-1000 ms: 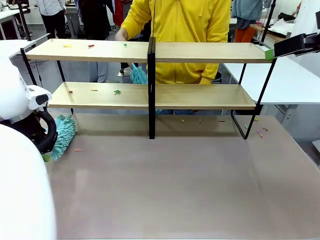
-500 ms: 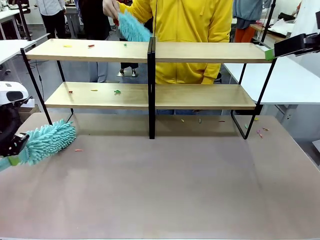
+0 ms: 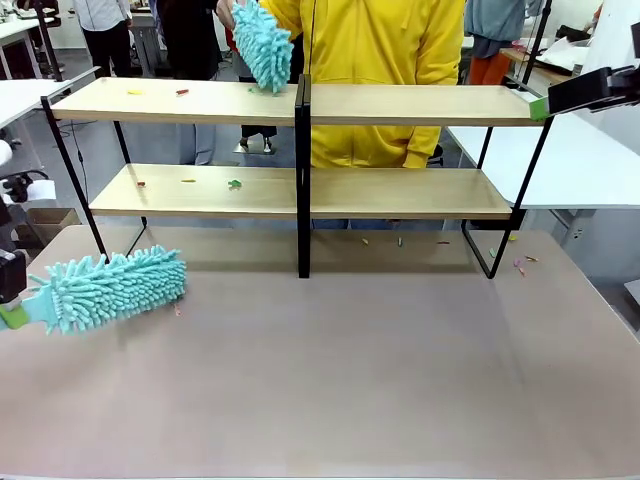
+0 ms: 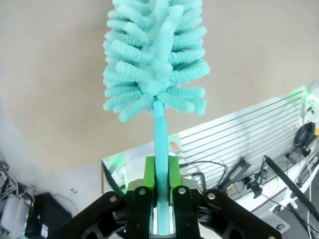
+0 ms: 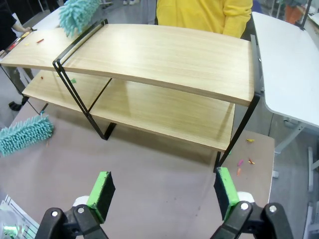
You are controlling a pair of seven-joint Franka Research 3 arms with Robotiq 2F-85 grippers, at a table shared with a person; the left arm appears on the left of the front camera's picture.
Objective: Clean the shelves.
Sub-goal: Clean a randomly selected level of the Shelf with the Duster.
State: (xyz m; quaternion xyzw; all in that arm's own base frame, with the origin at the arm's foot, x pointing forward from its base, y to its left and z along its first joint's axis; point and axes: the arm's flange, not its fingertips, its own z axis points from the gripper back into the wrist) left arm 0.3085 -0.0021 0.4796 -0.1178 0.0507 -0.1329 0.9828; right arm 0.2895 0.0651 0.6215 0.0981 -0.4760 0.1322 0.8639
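Front view showed the wide table (image 3: 350, 380), a dull grey-brown top, with the shelves (image 3: 420, 104) standing across its far half: black legs on the table and two long pale wood boards, one above the other. My left claw (image 4: 160, 174) was clamped tight on the handle of a teal duster (image 3: 115, 288). Its fluffy head lay low over the table's near left part, in front of the shelves and apart from them. My right claw (image 5: 163, 181) hung off the right end of the shelves with its jaws spread wide, gripping nothing. Small scraps (image 3: 234, 184) dotted the left halves of both boards, and pink bits (image 3: 520, 265) lay on the table by the right legs. Beyond the shelves stood a person (image 3: 370, 60) in a yellow hoodie, holding a second duster (image 3: 262, 42) just over the top board beside the black middle post. White tables (image 3: 580, 160) stood to the right, and other people stood farther back in the room.
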